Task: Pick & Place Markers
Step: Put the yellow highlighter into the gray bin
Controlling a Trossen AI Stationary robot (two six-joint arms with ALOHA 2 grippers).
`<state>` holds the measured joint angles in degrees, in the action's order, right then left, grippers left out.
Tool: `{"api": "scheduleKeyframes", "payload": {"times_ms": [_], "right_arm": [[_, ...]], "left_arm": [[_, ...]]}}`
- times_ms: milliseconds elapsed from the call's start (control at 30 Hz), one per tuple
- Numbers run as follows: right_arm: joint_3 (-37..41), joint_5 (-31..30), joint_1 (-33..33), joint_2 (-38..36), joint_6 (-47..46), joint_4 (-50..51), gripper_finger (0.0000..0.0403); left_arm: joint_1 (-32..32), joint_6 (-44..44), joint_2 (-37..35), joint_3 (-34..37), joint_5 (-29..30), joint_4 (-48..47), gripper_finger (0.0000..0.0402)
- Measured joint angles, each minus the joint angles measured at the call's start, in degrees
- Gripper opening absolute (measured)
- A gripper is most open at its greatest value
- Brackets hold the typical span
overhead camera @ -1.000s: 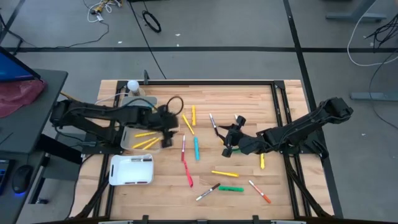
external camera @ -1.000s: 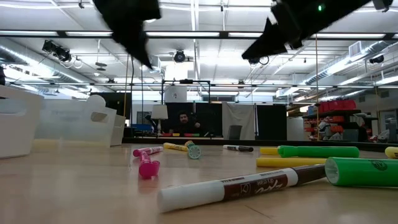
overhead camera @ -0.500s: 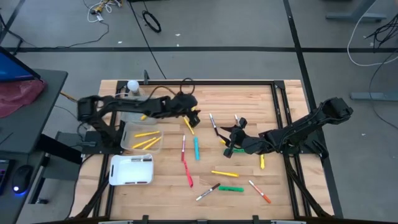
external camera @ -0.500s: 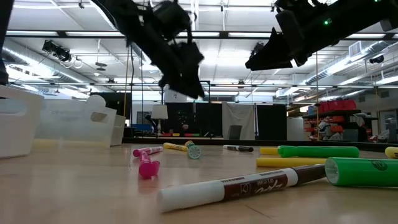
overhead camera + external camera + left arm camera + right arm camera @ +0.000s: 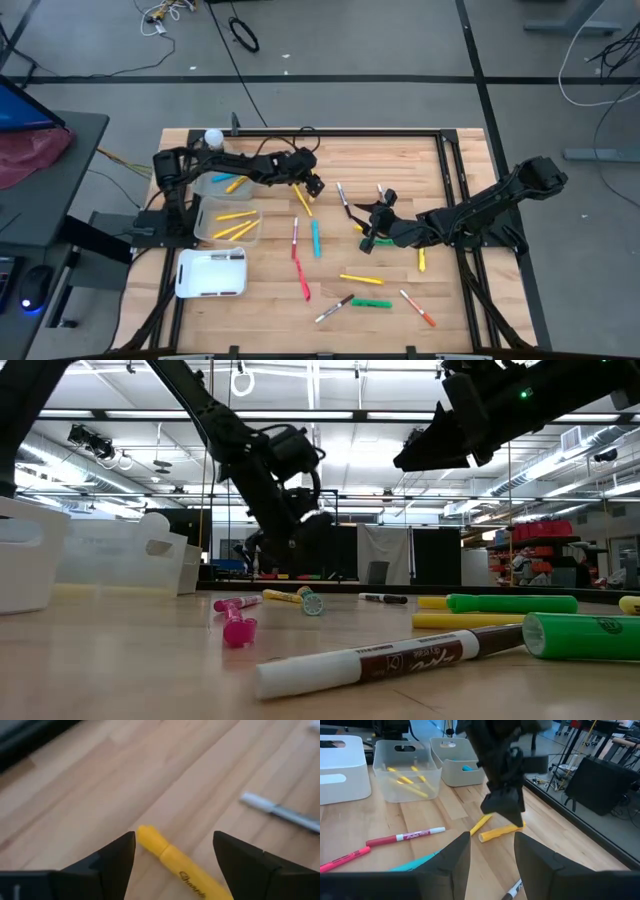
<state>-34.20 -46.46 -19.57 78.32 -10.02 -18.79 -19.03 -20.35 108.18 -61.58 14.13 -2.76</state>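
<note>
Left hand (image 5: pixel 174 851) open above yellow marker (image 5: pixel 177 868) (not touching).

High cam straight down, low cam table-level (roomward), wrist cams close, shared table (image 5: pixel 400 150)

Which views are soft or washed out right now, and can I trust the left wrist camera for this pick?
Left wrist view: yellow marker reads clearly between the open left gripper, only slightly soft. Low view: near white marker sharp, bright ceiling lights leave both arms as silhouettes. High view: evenly lit, no glare.
</note>
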Motion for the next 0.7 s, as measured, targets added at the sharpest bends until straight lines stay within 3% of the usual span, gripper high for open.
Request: {"api": "scheduleKeyframes", "payload": {"times_ms": [700], "right_arm": [[0.00,0.02,0.00,0.00,0.00,-0.09,0.0152]], "left_arm": [[-0.40,-2.90,4.53,0.10,-2.23,0.45,0.0181]]}}
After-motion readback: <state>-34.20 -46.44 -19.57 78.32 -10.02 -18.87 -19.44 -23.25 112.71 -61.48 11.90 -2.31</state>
